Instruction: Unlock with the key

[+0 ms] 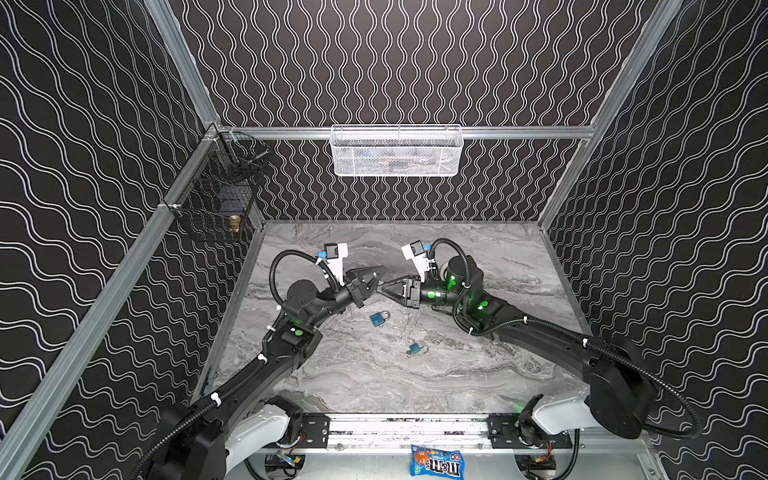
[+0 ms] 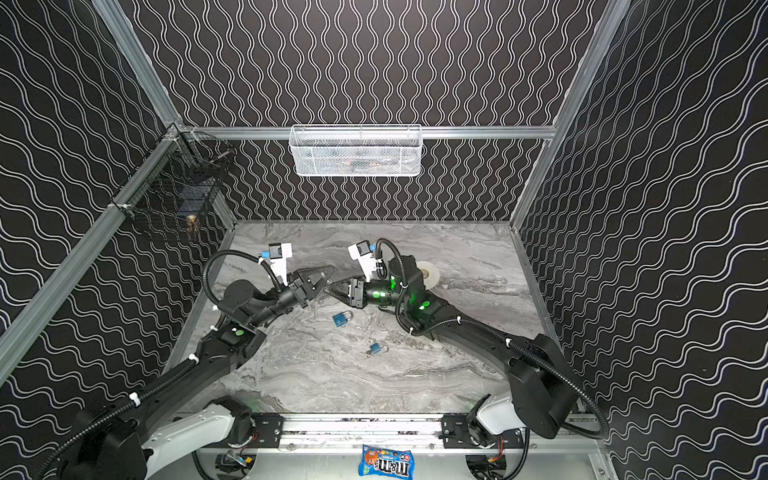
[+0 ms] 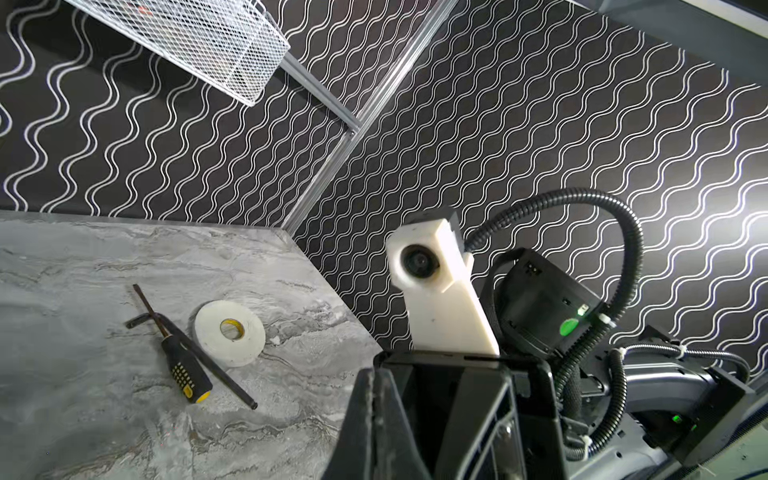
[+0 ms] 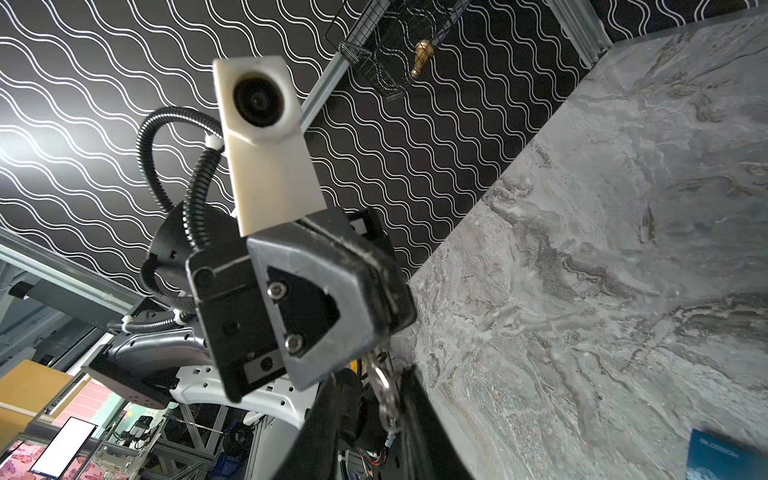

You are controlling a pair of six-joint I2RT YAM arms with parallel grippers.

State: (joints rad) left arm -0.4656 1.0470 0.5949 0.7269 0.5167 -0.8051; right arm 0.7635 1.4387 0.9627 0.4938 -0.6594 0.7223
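Both arms meet tip to tip over the middle of the table (image 1: 478,374), raised off its surface.

Noted at the left pincer (image 1: 379,279): fully closed, rolled on its side so one flat finger face looks into the right wrist camera. A small metal key (image 4: 384,395) on a ring and short chain comes out from the lower corner of the closed tips and hangs down. The grip looks to be on the key's upper end, though the contact itself is hidden.

Noted at the right pincer (image 1: 381,287): it points straight at the left one, tips just beside it. Its two dark fingers (image 4: 417,415) stand either side of the hanging key with a narrow gap between them. Whether the pads press on the key, cannot tell.

Under the two pincers and a little toward the arm bases, a blue padlock (image 1: 379,319) lies flat on the table. A second blue padlock (image 1: 417,348) lies farther toward the bases, apart from the first. Both lie clear of the arms.

Behind the right pincer's wrist, toward the back wall, sits a roll of white tape (image 3: 230,332). Just beside it are a black-and-yellow screwdriver (image 3: 185,372) and an L-shaped black rod (image 3: 232,386) that cross each other.

High above both pincers, a white mesh basket (image 1: 397,151) hangs on the back wall. A black wire basket (image 1: 220,199) hangs on the left wall.
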